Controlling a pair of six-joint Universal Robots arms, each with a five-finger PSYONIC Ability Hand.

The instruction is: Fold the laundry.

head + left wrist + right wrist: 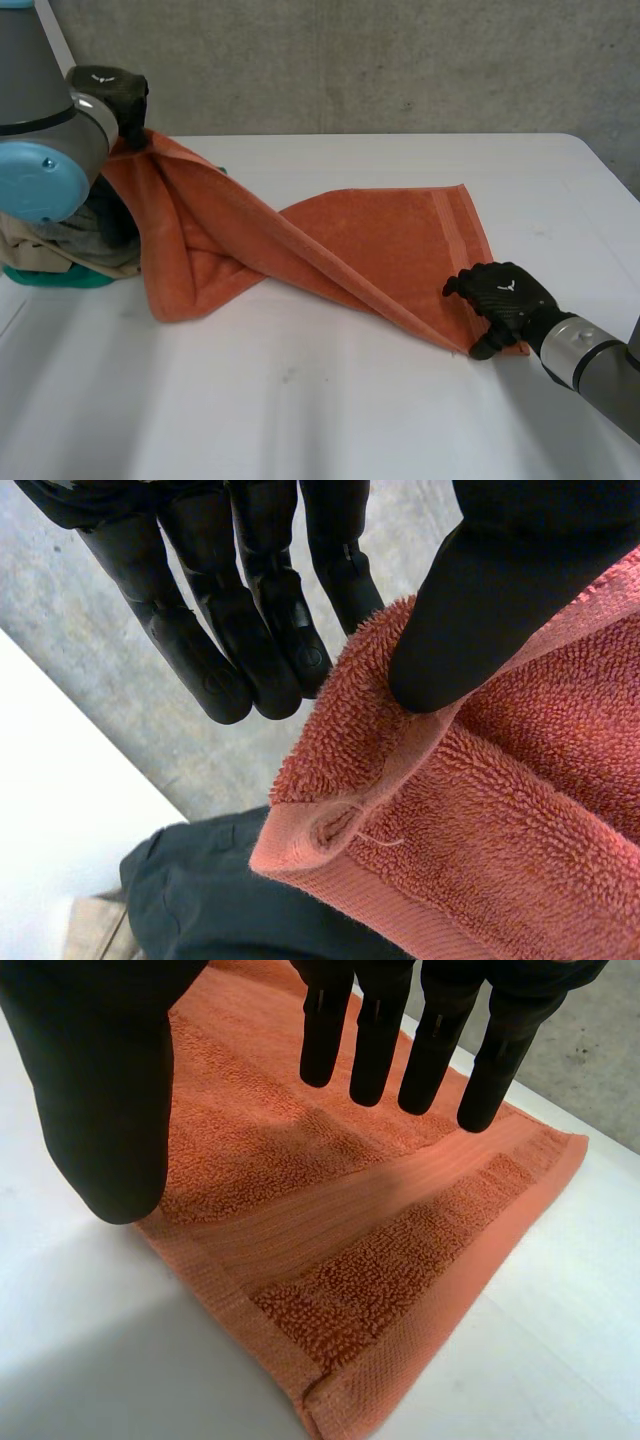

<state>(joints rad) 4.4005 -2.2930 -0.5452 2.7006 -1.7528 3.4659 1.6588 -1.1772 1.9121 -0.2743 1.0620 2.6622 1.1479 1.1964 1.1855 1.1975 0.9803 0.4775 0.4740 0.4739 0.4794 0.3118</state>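
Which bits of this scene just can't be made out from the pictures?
Head view: the left arm hides most of the clothes pile; its items cannot be told apart.
Head view: the teal thing under that pile is mostly covered; unclear what it is.
Head view: the right hand covers the towel's near corner; contact there cannot be judged.

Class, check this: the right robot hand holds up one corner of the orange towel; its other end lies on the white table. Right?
No: the left robot hand holds up that corner of the orange towel, as the head view shows; the other end lies on the white table.
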